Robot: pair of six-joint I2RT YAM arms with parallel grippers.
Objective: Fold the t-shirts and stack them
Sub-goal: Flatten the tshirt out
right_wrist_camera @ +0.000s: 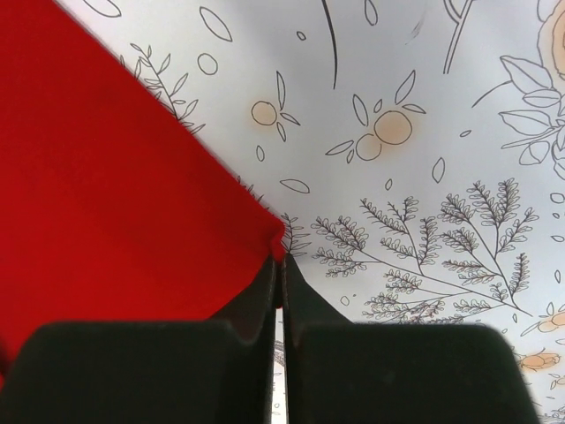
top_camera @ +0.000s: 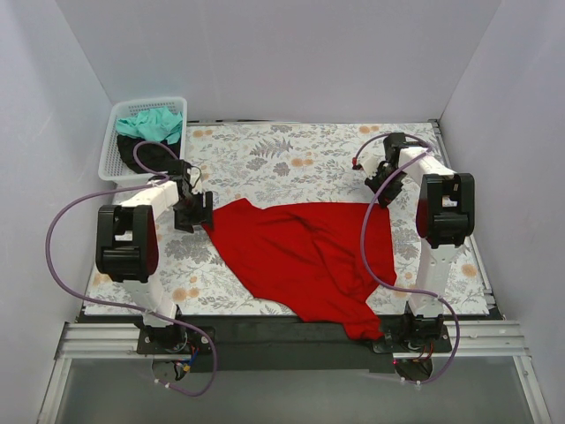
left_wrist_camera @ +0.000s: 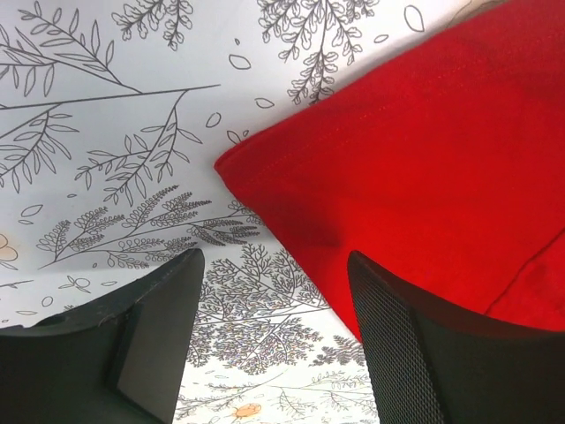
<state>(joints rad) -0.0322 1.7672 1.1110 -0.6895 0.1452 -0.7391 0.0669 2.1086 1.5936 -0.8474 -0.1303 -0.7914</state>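
The red t-shirt [top_camera: 305, 256] lies spread and wrinkled on the floral cloth, one part hanging over the near table edge. My left gripper [top_camera: 196, 212] is open at the shirt's left corner. In the left wrist view the jaws stand wide apart [left_wrist_camera: 275, 291], with the red corner [left_wrist_camera: 424, 168] just ahead and under the right finger. My right gripper [top_camera: 386, 190] is shut on the shirt's right corner. In the right wrist view the fingertips [right_wrist_camera: 281, 263] pinch the red edge [right_wrist_camera: 115, 203]. A teal-green tee [top_camera: 152, 124] and a black one [top_camera: 141, 155] lie in the basket.
The white mesh basket [top_camera: 119, 163] stands at the back left, next to the left arm. The grey-and-orange floral cloth [top_camera: 291, 159] covers the table. White walls close in on the left, back and right. The near table edge has a black rail [top_camera: 282, 340].
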